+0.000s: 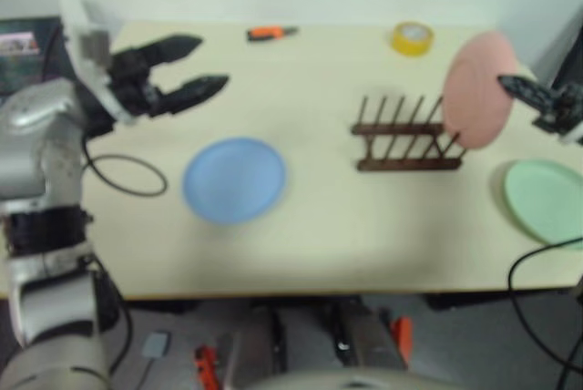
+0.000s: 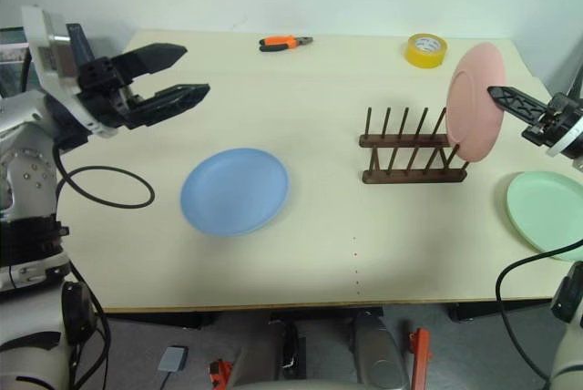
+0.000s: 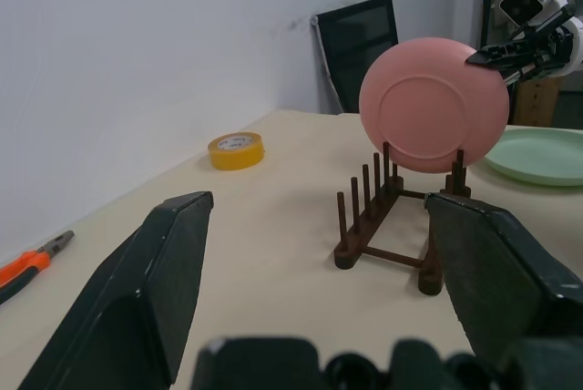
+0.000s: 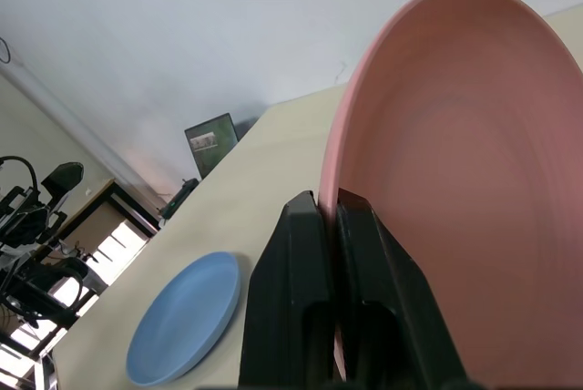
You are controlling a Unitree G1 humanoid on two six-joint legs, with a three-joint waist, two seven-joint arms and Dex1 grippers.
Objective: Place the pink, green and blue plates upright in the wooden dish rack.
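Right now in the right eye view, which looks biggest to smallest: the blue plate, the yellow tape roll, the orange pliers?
1. Light blue round plate, clearly biggest.
2. Orange-handled pliers.
3. Yellow tape roll, close to the pliers. Both lie farther away, so that order is unsure.

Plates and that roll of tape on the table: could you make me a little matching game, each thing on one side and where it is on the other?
Things:
1. pink plate
2. blue plate
3. green plate
4. tape

Places:
A. flat on the table, right of the rack
B. near the table's far edge
C. upright at the rack's right end, pinched by the right claw
D. flat on the table, left of the rack

Pairs: 1-C, 2-D, 3-A, 4-B
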